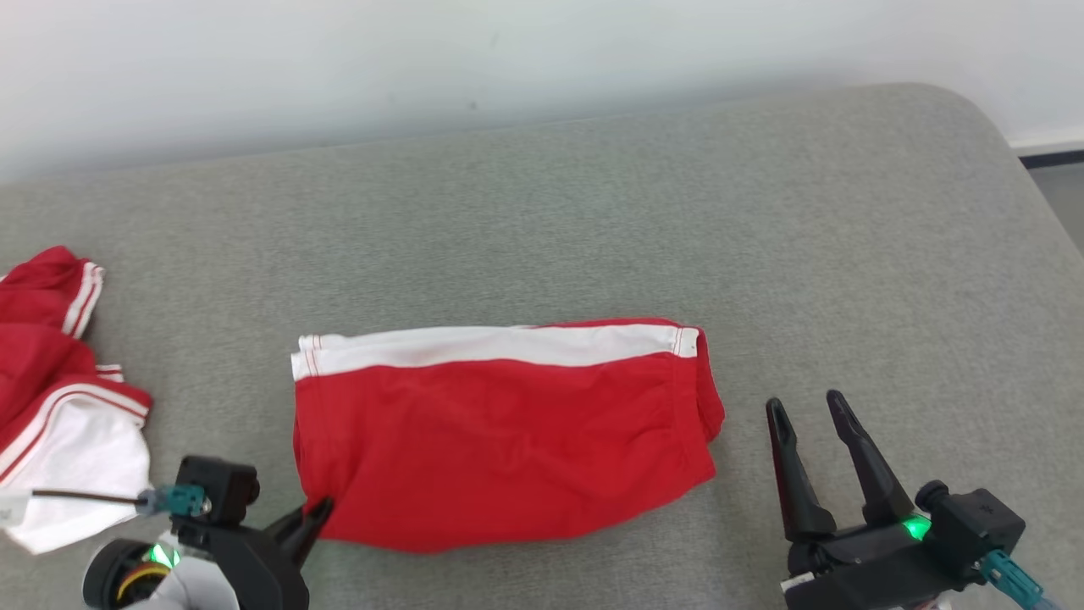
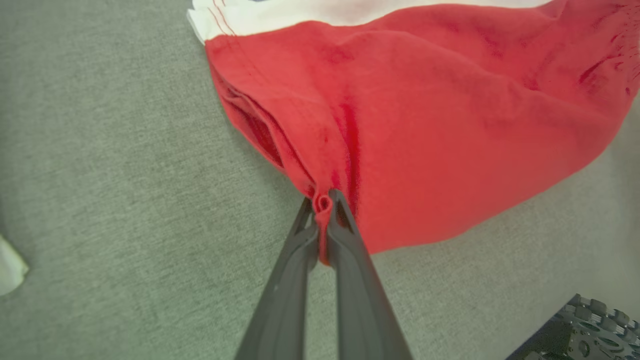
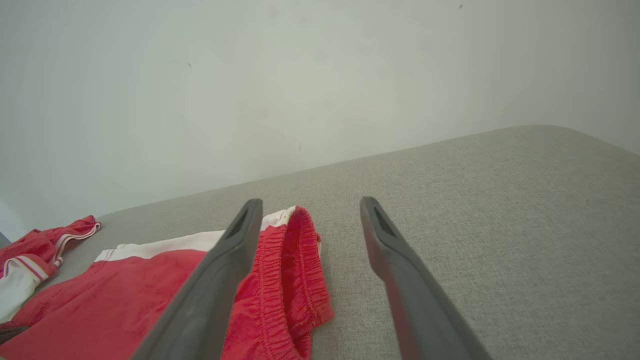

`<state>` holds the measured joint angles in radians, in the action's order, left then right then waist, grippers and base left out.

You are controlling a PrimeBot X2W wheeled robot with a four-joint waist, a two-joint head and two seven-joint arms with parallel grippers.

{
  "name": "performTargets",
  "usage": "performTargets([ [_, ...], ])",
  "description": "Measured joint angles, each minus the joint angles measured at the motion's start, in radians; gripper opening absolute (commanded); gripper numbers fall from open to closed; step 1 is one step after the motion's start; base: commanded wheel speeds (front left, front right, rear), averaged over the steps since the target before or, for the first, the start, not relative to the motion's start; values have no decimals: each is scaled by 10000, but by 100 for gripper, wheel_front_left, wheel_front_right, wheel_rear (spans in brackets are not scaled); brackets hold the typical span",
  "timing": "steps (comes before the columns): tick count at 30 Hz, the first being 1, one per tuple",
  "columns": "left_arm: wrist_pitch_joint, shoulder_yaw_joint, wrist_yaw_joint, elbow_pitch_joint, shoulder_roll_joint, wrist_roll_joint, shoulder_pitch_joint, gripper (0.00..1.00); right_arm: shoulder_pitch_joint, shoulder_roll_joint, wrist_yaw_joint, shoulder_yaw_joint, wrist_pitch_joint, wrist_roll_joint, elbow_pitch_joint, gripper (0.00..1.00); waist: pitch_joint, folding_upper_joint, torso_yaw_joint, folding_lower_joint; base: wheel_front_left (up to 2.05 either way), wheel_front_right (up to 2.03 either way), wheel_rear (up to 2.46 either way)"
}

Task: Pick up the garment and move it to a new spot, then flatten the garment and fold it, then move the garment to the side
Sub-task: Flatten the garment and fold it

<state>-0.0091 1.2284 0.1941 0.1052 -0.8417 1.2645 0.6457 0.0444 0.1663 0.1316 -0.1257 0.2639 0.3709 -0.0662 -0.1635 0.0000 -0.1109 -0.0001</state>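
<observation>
The garment (image 1: 500, 432) is a pair of red shorts with a white side band, lying folded in the middle of the grey cushion (image 1: 593, 212). My left gripper (image 1: 320, 511) is shut on the garment's near left corner; in the left wrist view its fingers (image 2: 345, 235) pinch a small roll of red cloth (image 2: 323, 204). My right gripper (image 1: 804, 411) stands open just right of the garment's elastic waistband end (image 3: 295, 280), with nothing between its fingers (image 3: 385, 235).
A second red and white garment (image 1: 59, 398) lies crumpled at the cushion's left edge, also seen far left in the right wrist view (image 3: 30, 250). A pale wall (image 1: 423, 59) rises behind the cushion. The cushion's rounded right corner (image 1: 999, 127) drops to the floor.
</observation>
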Motion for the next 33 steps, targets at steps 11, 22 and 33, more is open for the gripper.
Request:
performTargets([
  [11,-1829,-477,364,412,454,-387,-324,100,-19,376,0,-40,0,-123,-153,100,275,-1,421,0,0,0,0],
  [22,-2535,-5064,1379,-213,1459,-3595,-2011,100,-83,430,0,443,-2,-303,-75,100,688,-1,622,0,0,0,0],
  [33,-2535,-8989,1041,-1149,2884,-6642,-5055,100,-486,399,0,1114,-2,-372,-263,100,1165,-1,970,-1,0,0,0],
])
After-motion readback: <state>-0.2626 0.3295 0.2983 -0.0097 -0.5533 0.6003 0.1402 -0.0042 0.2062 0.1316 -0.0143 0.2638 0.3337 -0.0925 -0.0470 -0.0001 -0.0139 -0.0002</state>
